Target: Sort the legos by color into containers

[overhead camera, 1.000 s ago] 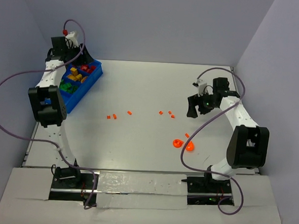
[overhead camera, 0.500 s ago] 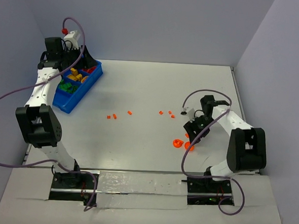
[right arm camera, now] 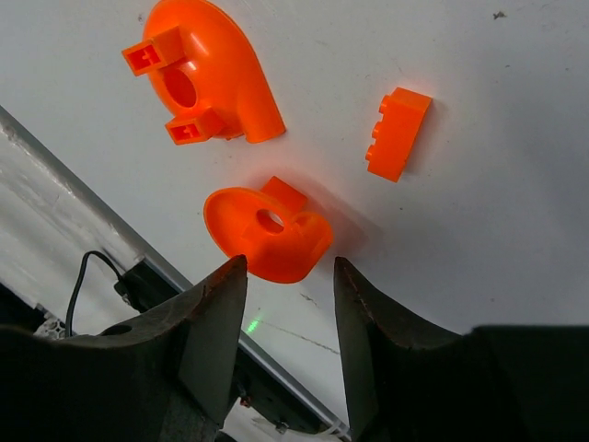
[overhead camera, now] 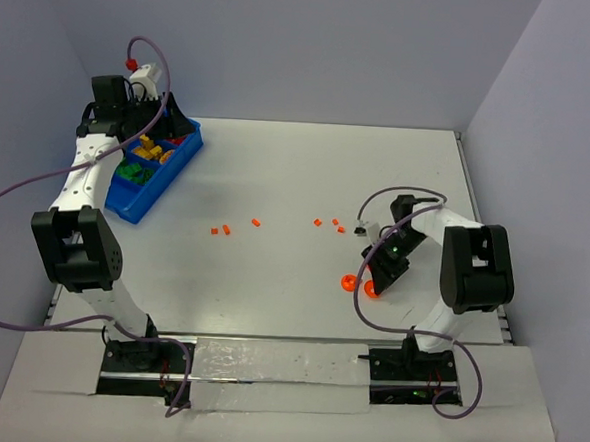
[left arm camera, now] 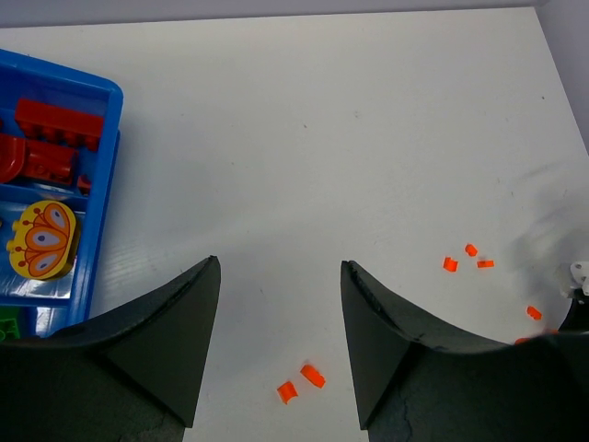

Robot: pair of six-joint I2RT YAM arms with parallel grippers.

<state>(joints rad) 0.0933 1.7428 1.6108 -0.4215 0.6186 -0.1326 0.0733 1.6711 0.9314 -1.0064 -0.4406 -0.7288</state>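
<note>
The blue bin (overhead camera: 157,191) stands at the far left with red, yellow and green legos in its compartments. My left gripper (overhead camera: 166,125) hovers over its far end, open and empty. In the left wrist view the gripper (left arm camera: 279,267) is open, with the bin (left arm camera: 103,184) at the left holding red bricks (left arm camera: 55,120) and a yellow rounded piece (left arm camera: 41,239). My right gripper (overhead camera: 380,276) is low over two orange rounded pieces (overhead camera: 349,281). In the right wrist view the open gripper (right arm camera: 290,262) has one rounded piece (right arm camera: 267,235) just ahead of its tips, untouched.
A second rounded piece (right arm camera: 207,78) and a small orange brick (right arm camera: 398,132) lie beyond the first. Several tiny orange bits (overhead camera: 256,222) are strewn across the middle of the white table. The table's near edge with a cable (right arm camera: 92,267) is close behind the right gripper.
My right gripper has come down and toward the near edge, from above the table's right middle to the rounded orange pieces. The left arm shifted its elbow while its gripper stayed over the bin.
</note>
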